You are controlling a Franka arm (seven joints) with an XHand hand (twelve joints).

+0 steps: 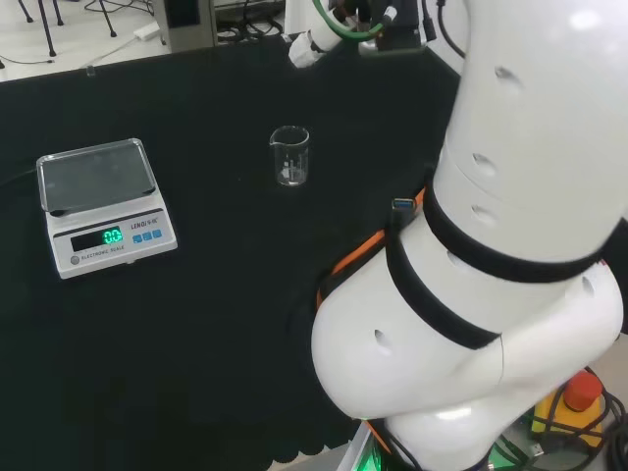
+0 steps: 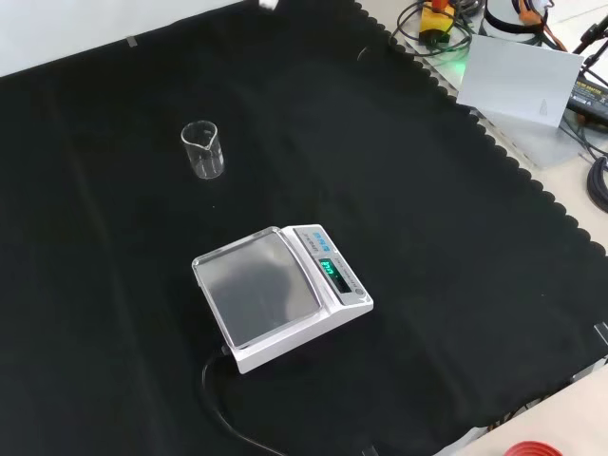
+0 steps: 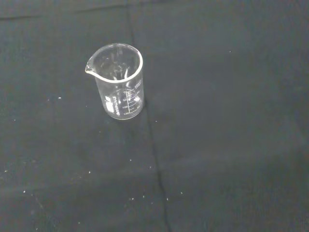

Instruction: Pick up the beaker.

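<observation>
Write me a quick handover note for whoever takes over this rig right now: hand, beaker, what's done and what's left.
Hand: a white part of it sits at the far edge of the cloth in the head view, holding nothing; whether its fingers are open or curled cannot be told.
Beaker: upright on the black cloth, looks empty, untouched, standing apart from the scale.
Done: nothing yet; the beaker is not grasped.
Left: bring the hand to the beaker, close the fingers round it, and lift it.

Even bright light, soft shadows, wrist view dimmer w/ grain.
</observation>
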